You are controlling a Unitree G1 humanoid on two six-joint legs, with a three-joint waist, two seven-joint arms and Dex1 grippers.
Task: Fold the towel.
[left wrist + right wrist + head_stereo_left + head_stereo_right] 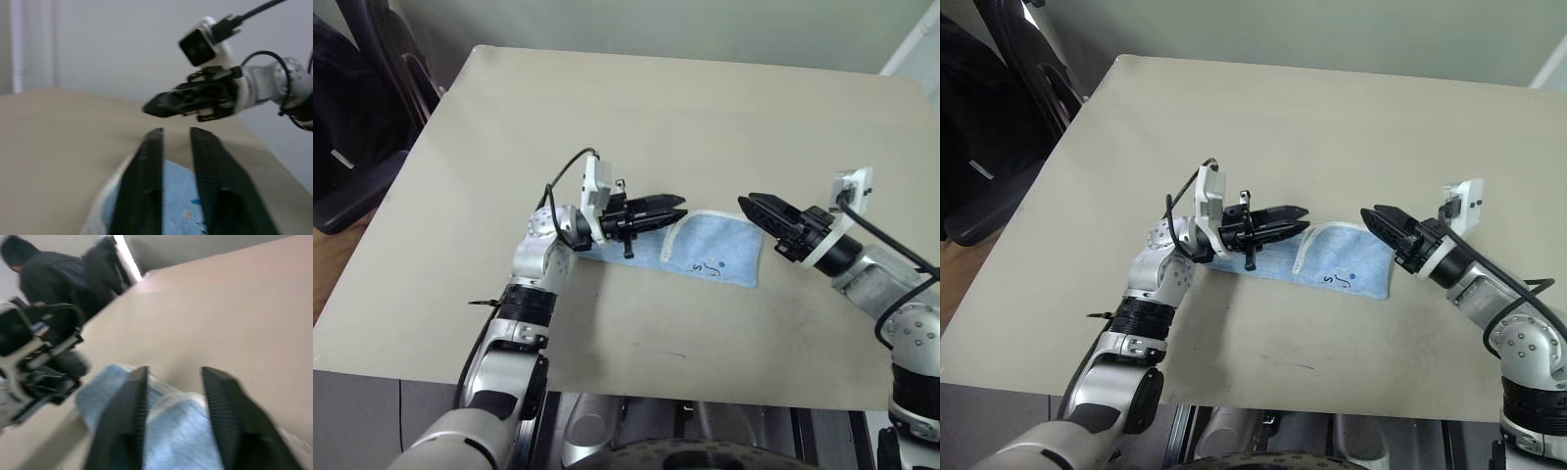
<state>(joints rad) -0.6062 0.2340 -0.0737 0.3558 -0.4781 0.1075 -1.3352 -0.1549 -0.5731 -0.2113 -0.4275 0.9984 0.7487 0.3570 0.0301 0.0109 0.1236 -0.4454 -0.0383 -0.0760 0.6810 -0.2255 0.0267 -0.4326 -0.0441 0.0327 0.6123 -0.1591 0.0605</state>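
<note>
The light blue towel [715, 250] lies folded into a short strip on the beige table [636, 108], with its whitish edging curving across the middle and along the back edge and a small dark mark near the front edge. My left gripper [681, 207] hovers level just above the towel's left end, pointing right; its fingers [151, 161] are nearly together and hold nothing. Facing it from just above the towel's right end is my right gripper [745, 203], whose fingers [132, 401] stand apart over the cloth [171, 440], empty.
A black chair with dark clothing [352, 108] stands off the table's left side. The table's front edge [607, 377] runs close to my arms. Bare tabletop stretches behind the towel and to both sides.
</note>
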